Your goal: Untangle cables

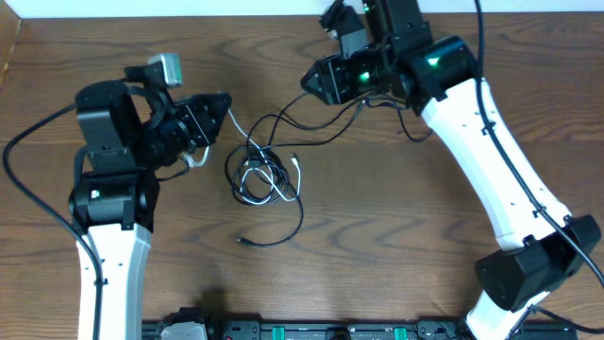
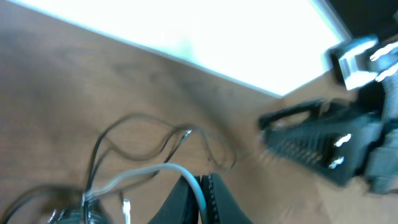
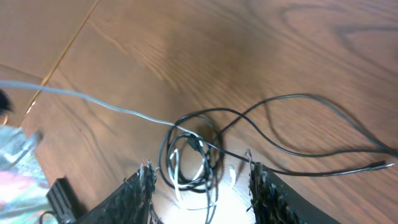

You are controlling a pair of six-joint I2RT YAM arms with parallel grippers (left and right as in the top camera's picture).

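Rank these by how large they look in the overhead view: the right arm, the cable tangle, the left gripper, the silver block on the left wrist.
Largest to smallest:
1. right arm
2. cable tangle
3. left gripper
4. silver block
The block seems to sit nearer the camera, but the order of the last two is clear.

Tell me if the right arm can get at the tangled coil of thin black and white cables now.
Probably yes: the right tool is open and points at the tangled coil of thin black and white cables, nothing between them. The left tool, shut on the thin white cable, sits aside.
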